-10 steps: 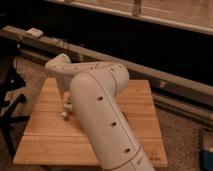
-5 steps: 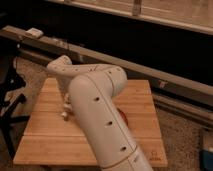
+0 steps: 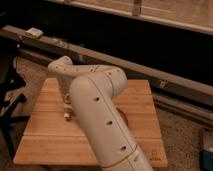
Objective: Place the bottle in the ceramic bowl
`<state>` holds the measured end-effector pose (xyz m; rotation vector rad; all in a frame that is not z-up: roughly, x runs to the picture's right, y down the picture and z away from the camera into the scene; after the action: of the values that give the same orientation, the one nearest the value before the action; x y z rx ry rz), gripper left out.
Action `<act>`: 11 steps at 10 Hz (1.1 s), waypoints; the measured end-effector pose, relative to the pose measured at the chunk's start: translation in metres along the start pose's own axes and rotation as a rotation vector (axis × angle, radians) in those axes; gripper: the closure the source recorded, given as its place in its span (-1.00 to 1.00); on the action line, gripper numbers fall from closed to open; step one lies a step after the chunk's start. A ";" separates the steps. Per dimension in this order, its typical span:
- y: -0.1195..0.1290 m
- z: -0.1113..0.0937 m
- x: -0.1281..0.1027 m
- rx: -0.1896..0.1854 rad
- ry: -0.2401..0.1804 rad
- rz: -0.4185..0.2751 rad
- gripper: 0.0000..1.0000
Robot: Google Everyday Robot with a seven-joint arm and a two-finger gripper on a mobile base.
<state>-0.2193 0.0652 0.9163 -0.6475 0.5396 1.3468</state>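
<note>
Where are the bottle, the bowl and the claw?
bottle (image 3: 66, 114): camera view, its pale body.
bowl (image 3: 123, 118): camera view, the red edge peeking out right of the arm (image 3: 100, 117).
claw (image 3: 67, 101): camera view, its lower end, right above the bottle.

— How is the scene lit?
— A dim, warm amber cast is laid over everything. The wooden table (image 3: 140, 100) is lit from above. Its top is the brightest broad surface, while the floor (image 3: 185, 132) around it is sunk in murk.

— And the machine?
— The white arm (image 3: 100, 115) is caught brightest along its upper shell, where a soft sheen is carried, and its underside is shaded. A shadow is thrown across the table's left half. There the gripper (image 3: 67, 111) is hung low over the boards, near the left edge, half hidden behind the arm. A paler band is seen at the far top right.
</note>
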 end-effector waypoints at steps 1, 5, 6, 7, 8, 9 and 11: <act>0.000 -0.011 0.003 -0.013 -0.007 -0.004 0.79; -0.026 -0.064 0.039 -0.063 -0.025 -0.006 1.00; -0.040 -0.071 0.053 -0.063 -0.024 0.003 1.00; -0.054 -0.076 0.067 -0.058 -0.021 0.014 1.00; -0.070 -0.081 0.083 -0.056 -0.022 0.032 1.00; -0.084 -0.085 0.097 -0.056 -0.023 0.052 1.00; -0.114 -0.091 0.123 -0.054 -0.023 0.108 1.00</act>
<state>-0.0868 0.0771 0.7798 -0.6538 0.5271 1.4728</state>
